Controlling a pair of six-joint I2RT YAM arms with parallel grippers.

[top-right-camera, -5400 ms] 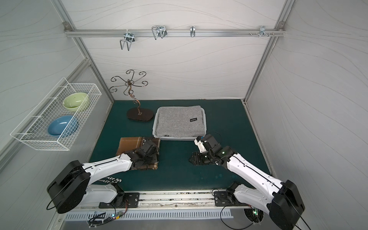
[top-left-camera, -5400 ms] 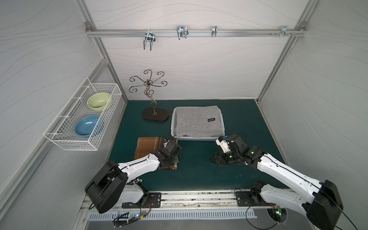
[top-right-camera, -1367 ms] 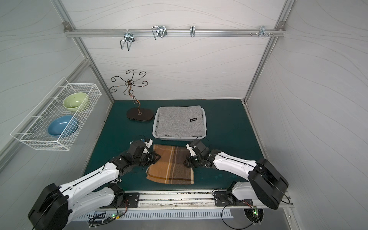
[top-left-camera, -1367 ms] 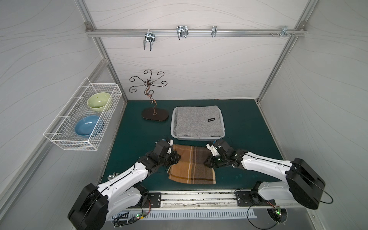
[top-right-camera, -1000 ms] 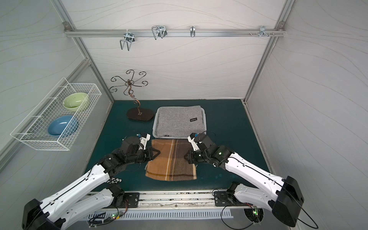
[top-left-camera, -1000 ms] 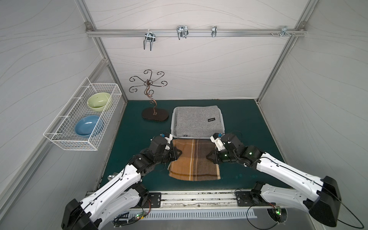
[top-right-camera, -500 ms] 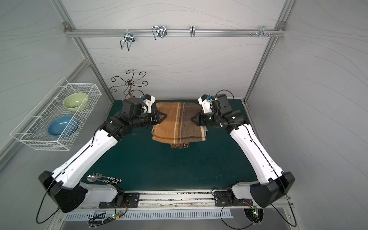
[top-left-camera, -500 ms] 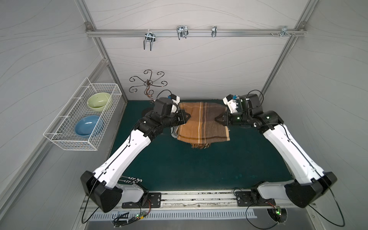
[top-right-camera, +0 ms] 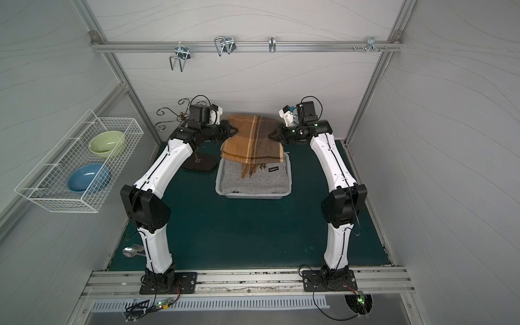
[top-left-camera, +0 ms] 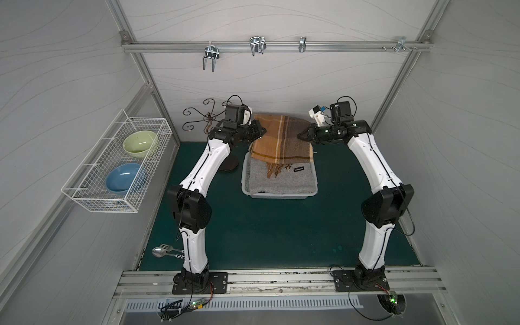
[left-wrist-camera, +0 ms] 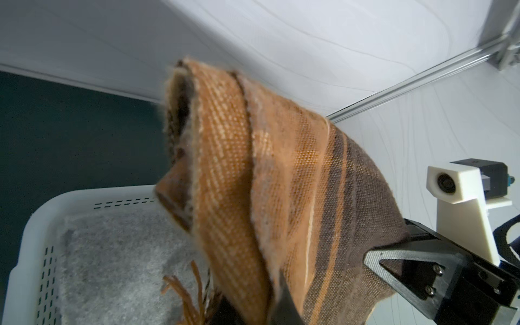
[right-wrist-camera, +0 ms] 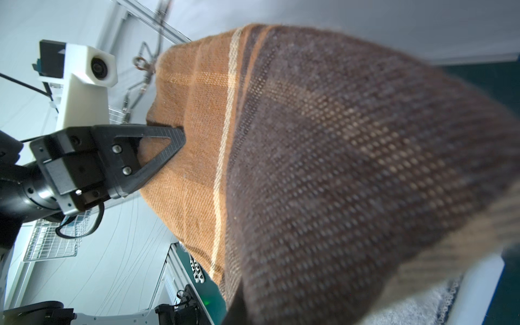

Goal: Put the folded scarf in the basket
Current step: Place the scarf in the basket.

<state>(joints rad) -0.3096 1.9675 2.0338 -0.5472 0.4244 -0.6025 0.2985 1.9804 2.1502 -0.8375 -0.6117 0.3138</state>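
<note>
The folded scarf (top-left-camera: 281, 140) (top-right-camera: 253, 140), brown and orange plaid, hangs in the air over the far half of the basket (top-left-camera: 281, 195) (top-right-camera: 253, 196). Its fringe dangles onto a grey folded cloth (top-left-camera: 281, 180) that fills the basket. My left gripper (top-left-camera: 263, 131) (top-right-camera: 235, 130) is shut on the scarf's left edge. My right gripper (top-left-camera: 300, 136) (top-right-camera: 270, 136) is shut on its right edge. In the left wrist view the scarf (left-wrist-camera: 281, 183) drapes above the basket's perforated rim (left-wrist-camera: 84, 197). In the right wrist view the scarf (right-wrist-camera: 337, 168) covers most of the picture.
A white wire rack (top-left-camera: 84, 194) on the left wall holds a green bowl (top-left-camera: 139, 142) and a blue bowl (top-left-camera: 125, 177). A scrolled metal stand (top-left-camera: 209, 123) rises behind the left arm. A spoon and fork (top-left-camera: 163, 251) lie at the mat's near left corner.
Both grippers have lifted the scarf off the mat in front of the basket and carried it up and back over the basket. Both arms now reach high.
</note>
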